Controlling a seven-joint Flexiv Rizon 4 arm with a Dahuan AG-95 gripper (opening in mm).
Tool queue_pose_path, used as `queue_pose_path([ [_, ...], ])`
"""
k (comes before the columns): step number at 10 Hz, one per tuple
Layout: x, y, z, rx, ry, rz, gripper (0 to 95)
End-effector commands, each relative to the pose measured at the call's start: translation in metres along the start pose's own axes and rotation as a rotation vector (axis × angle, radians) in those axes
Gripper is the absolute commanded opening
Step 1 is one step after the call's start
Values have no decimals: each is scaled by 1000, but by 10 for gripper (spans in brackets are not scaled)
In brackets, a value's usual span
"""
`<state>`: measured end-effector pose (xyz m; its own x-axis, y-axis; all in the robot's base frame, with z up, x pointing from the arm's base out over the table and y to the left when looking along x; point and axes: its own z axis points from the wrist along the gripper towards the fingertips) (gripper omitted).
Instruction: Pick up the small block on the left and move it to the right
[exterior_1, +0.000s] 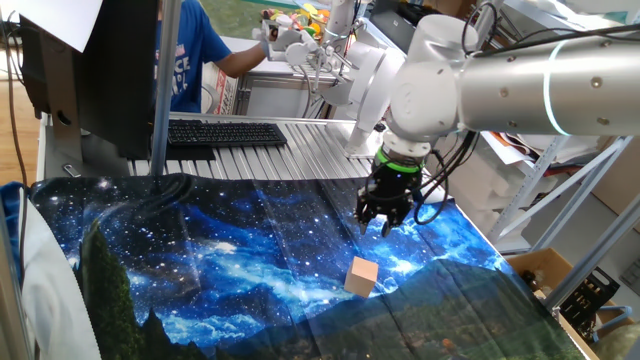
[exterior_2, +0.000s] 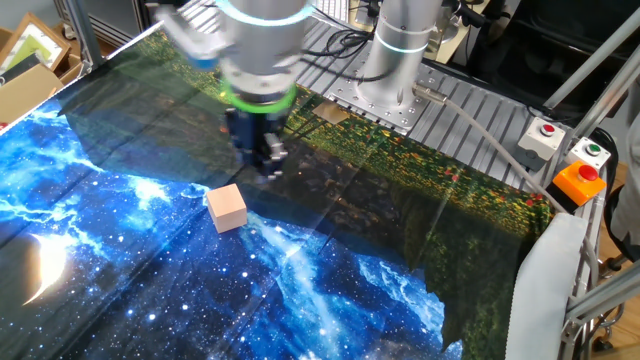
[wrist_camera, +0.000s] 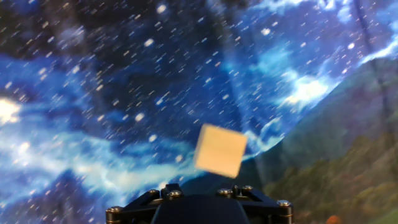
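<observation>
The small block (exterior_1: 362, 276) is a plain light tan wooden cube that rests on the starry blue cloth (exterior_1: 230, 260). It also shows in the other fixed view (exterior_2: 227, 207) and, blurred, in the hand view (wrist_camera: 219, 150). My gripper (exterior_1: 386, 220) hangs a little above the cloth, behind the block and apart from it. It holds nothing, and its dark fingers look spread. In the other fixed view the gripper (exterior_2: 264, 160) is just beyond the block. The hand view shows the gripper's dark fingers, spread apart at the bottom edge.
A black keyboard (exterior_1: 225, 132) lies on the ribbed metal table top (exterior_1: 300, 155) behind the cloth. A person in a blue shirt (exterior_1: 190, 55) stands at the back. A box with red and green buttons (exterior_2: 575, 170) sits at the table edge. The arm's base (exterior_2: 390, 60) stands behind the cloth.
</observation>
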<state>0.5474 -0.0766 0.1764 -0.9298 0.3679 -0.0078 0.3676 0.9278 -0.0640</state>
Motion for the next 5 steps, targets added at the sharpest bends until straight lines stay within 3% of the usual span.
queue_pose_path([
  [1,-12,-2,3,-11,14,10,570],
  [5,-17,0,11,-17,15,56,570],
])
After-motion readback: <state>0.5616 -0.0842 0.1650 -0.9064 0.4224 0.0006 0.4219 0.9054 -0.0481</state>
